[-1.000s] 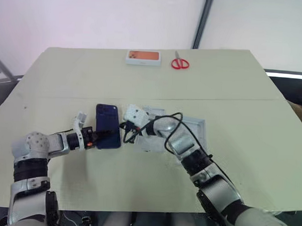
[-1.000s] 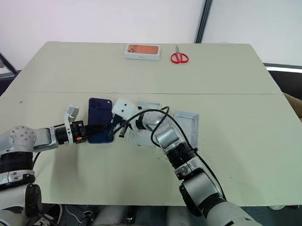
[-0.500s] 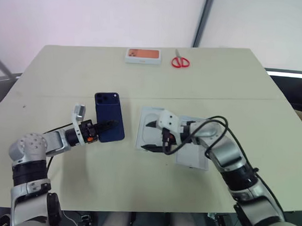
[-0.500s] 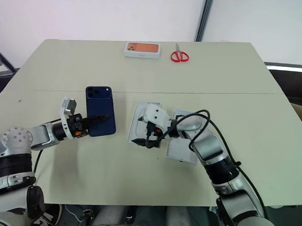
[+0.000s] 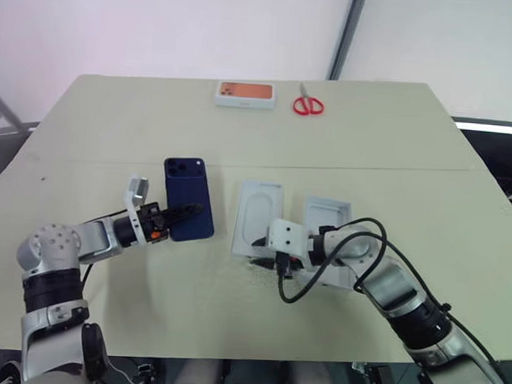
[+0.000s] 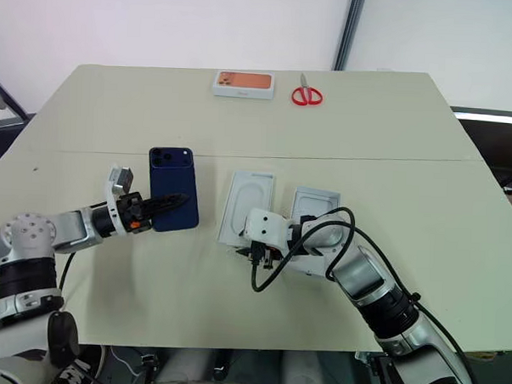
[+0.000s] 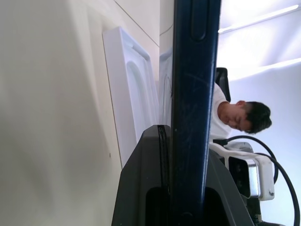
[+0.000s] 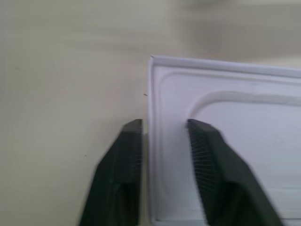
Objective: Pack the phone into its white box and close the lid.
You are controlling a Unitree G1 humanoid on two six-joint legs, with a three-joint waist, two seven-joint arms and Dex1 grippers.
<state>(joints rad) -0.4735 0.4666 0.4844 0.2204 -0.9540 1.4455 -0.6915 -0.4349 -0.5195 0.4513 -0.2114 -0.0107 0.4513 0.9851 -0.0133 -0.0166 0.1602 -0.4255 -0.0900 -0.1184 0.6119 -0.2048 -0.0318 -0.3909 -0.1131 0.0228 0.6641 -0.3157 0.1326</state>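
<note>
The first risk is at the left hand [image 5: 185, 213]. It is clenched on the phone [image 5: 186, 189] only at the lower end. The phone stands up above the table [image 5: 410, 165] on this thin grip, with most of its length free over the fingers. Its body is glossy, so I judge that it can slide or swing between the fingers if the arm moves fast or tilts. Then it can fall flat on the table or arrive crooked at the box.

The second risk is at the right hand [image 8: 162, 126]. Its fingers are apart, not clenched. They stand on both sides of the near rim of the flat white insert [image 5: 259, 211], the one with the oval recess. This insert is thin and light. If the hand closes off-centre or pushes before it closes, the insert can skate over the table. It can then knock the white tray [image 5: 327, 214], which lies just beside it on the right. This tray is partly under the right arm, and I cannot tell if it is the white box or the lid. A wrong guess here would put the phone into the wrong part.

The phone is slim and dark navy blue. Its back faces the head camera, with the camera cluster in the upper left corner. In the left wrist view its edge is thin, with a side button. It is to the left of the insert and clearly apart from it.
</note>
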